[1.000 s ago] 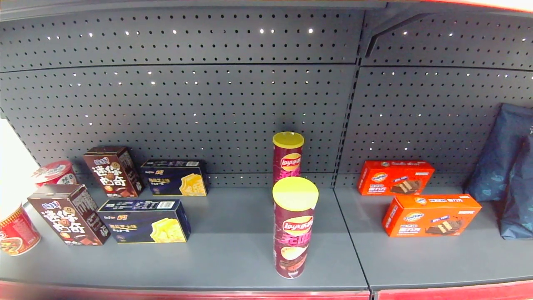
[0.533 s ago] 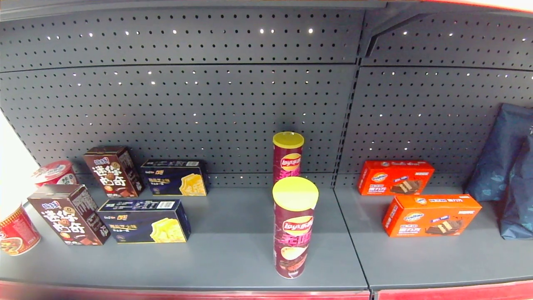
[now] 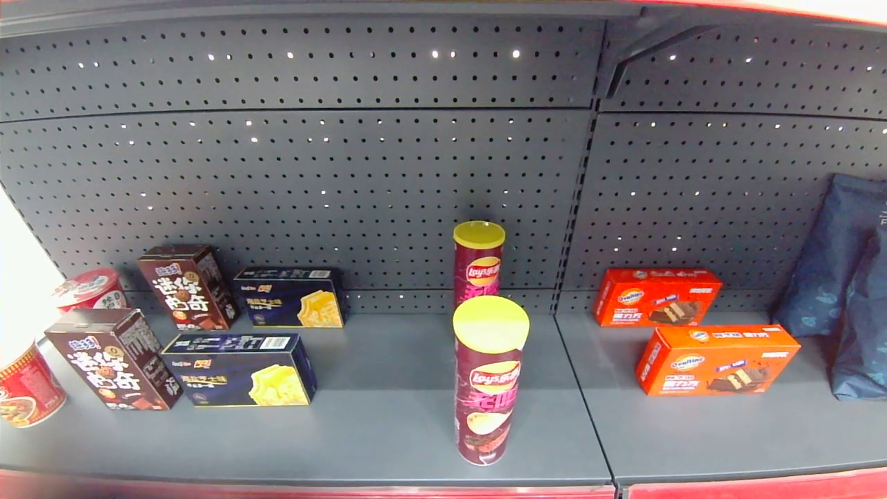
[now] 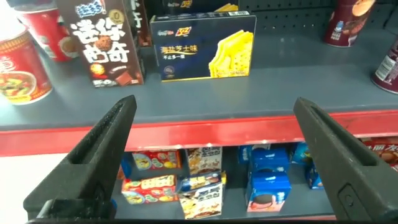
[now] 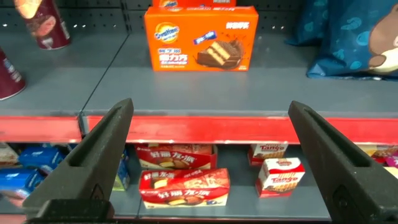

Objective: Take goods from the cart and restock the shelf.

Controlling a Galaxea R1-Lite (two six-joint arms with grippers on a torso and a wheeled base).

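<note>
The shelf point(image 3: 388, 416) is carrying two chip cans point(image 3: 488, 381) point(image 3: 478, 263), two orange boxes point(image 3: 717, 360) point(image 3: 655, 296), two navy boxes point(image 3: 242, 369) point(image 3: 291, 296), two brown boxes point(image 3: 114, 359) point(image 3: 188, 285) and two red cups point(image 3: 24, 384) point(image 3: 90, 290). The left tool point(image 4: 214, 118) and right tool point(image 5: 208, 112) are hanging open and empty before its red edge.

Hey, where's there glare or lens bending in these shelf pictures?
Head view: a blown-out white patch beside the red cup, light dots shining through the pegboard, and the shelf edge bowing from a wide lens. Left wrist view: washed white near the same cup. Right wrist view: no glare on the orange box.
</note>
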